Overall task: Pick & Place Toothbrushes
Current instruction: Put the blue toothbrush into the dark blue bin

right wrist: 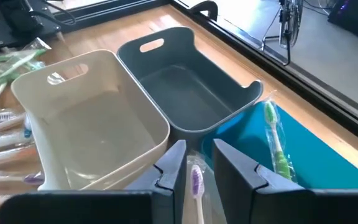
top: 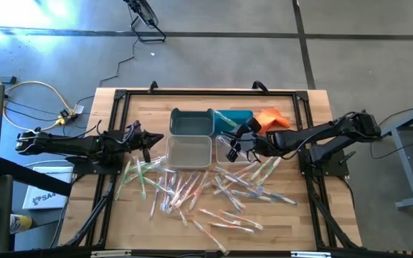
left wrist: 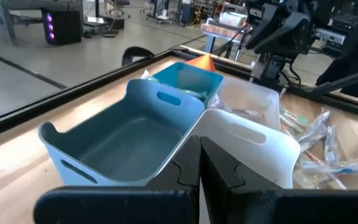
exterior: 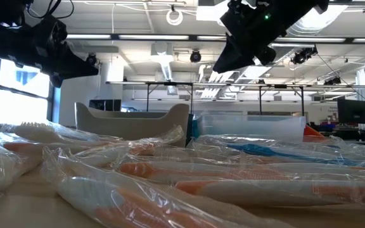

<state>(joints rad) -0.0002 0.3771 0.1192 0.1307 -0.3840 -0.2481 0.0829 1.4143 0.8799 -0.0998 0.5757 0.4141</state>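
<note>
The bins (top: 192,136) block the bench's (top: 292,222) far centre, wrapped toothbrushes (top: 214,193) litter its middle and near part, leaving bare strips along both side edges.

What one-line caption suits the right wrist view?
Right gripper hovers above a purple toothbrush beside the blue bin.

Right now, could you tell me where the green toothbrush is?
In the right wrist view, the green toothbrush lies in the bright blue bin, beside the grey-blue bin, just beyond the right gripper.
</note>
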